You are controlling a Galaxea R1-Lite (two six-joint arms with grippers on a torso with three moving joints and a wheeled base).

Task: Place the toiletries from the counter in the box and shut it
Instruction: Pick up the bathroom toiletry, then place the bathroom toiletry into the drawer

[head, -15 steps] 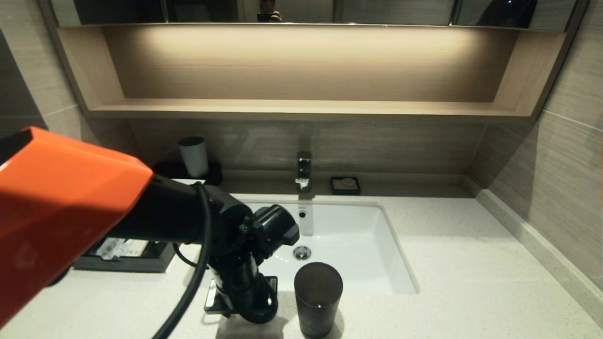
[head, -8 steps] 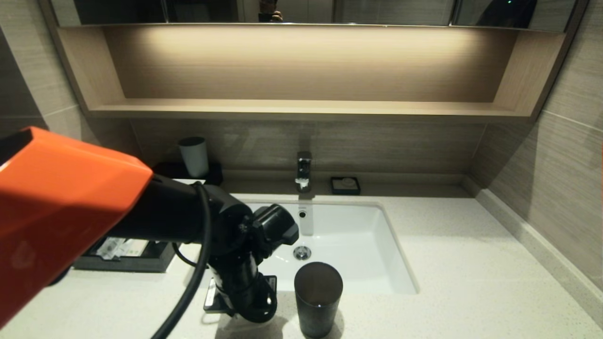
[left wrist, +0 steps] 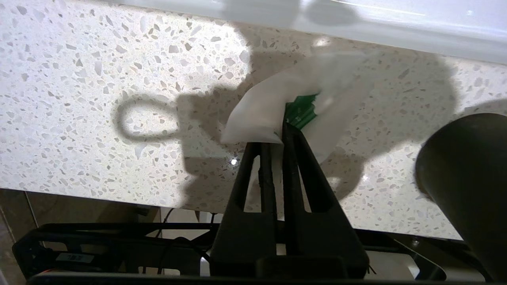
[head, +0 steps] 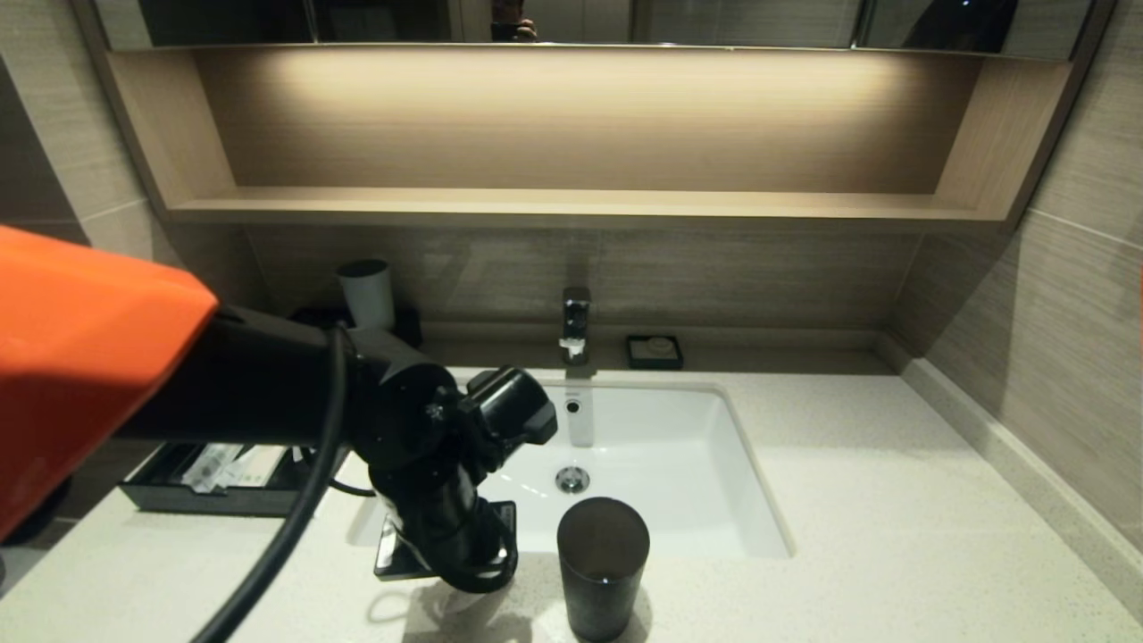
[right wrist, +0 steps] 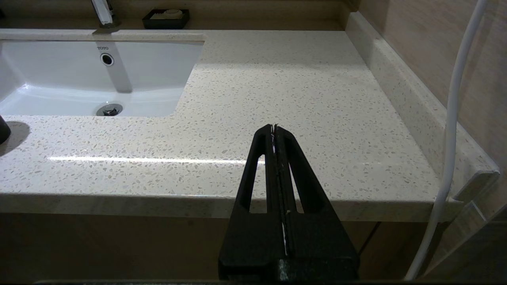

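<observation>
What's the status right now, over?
Left gripper shut on white sachet, just above counter. Right gripper shut, parked. Box drawer open. Dark cup close beside sachet.

Dark cup (head: 603, 567) near sink front; soap dish (head: 654, 351) behind.

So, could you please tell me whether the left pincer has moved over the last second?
Yes: the left pincer shifted leftward, away from the dark cup.
</observation>
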